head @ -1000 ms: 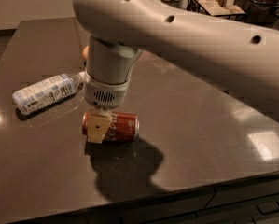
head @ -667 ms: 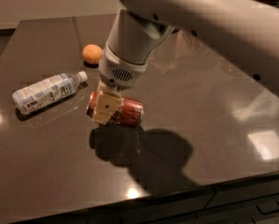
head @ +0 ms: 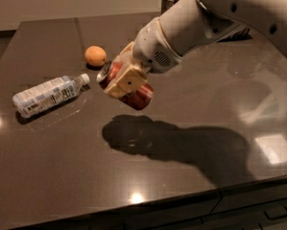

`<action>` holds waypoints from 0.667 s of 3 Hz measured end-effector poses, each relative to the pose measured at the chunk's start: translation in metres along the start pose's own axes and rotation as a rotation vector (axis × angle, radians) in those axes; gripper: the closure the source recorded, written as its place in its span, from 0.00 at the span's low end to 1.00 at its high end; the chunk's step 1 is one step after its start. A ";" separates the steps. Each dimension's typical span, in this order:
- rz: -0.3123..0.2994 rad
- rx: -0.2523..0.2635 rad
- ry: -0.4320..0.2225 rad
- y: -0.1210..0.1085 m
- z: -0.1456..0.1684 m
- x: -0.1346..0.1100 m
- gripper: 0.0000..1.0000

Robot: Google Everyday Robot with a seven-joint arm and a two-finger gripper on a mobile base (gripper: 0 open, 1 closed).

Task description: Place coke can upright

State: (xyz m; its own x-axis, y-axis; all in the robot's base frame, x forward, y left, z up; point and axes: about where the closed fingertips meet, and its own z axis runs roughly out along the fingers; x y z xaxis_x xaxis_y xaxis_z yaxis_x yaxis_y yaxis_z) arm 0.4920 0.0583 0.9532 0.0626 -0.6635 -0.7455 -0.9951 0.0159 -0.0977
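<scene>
a coke can (head: 140, 96), red with a silver end, is held off the table (head: 181, 190) in the robot's claw (head: 121, 78). it is tilted, with the silver end pointing up and to the left, and what is inside cannot be seen. the claw's cream fingers (head: 127, 81) are closed around the can's middle, pinching it from both sides. left of the claw, a clear plastic water bottle (head: 49, 95) with a white cap lies on its side on the table, its cap end nearest the claw. beyond the claw and a little to its left, a round orange fruit (head: 95, 56) rests on the table, apart from the bottle. the pale robot arm (head: 196, 20) reaches in from the upper right. the table is dark, glossy and reflective, with a large shadow (head: 172, 143) under the claw and arm. a plain light wall (head: 61, 4) stands behind.
</scene>
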 end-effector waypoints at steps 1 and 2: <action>0.022 0.120 -0.174 -0.027 -0.017 0.007 1.00; 0.062 0.229 -0.323 -0.053 -0.026 0.019 1.00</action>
State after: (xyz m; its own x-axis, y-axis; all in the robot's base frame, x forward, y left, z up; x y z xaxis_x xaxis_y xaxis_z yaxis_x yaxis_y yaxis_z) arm 0.5439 0.0255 0.9618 0.0604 -0.3875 -0.9199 -0.9573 0.2385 -0.1633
